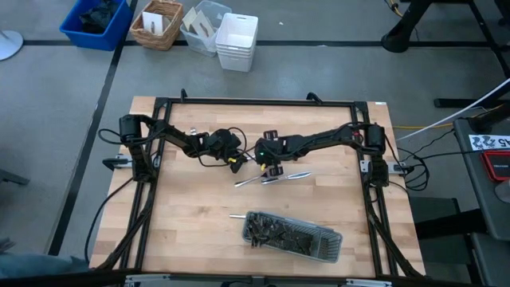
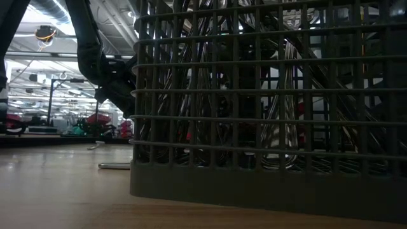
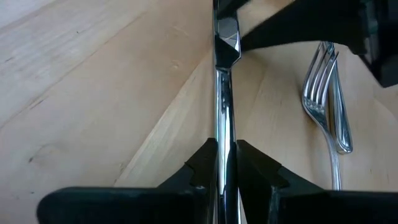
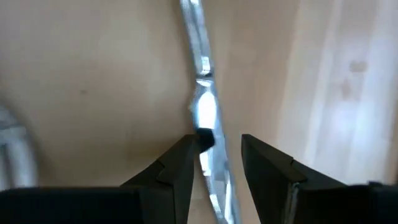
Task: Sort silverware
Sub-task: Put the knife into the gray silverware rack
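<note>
A: From above, you have both arms meeting at centre frame over the pale wooden worktop [image 1: 191,231]. Two slim silver utensils [image 1: 271,178] lie just below them; the long dark grey mesh tray [image 1: 292,236] at lower centre holds the remaining pile, too tangled to count.

B: And low down?

A: The tray fills the frame; one piece lies flat at left.

B: Left wrist?

A: Your left claw [image 3: 226,163] is pinched narrow on a shiny handle [image 3: 224,93], likely to lift it; a fork rests beside.

B: Right wrist?

A: Your right claw [image 4: 216,163] stands wide, straddling one silver piece [image 4: 204,112], seemingly ungripped.
</note>
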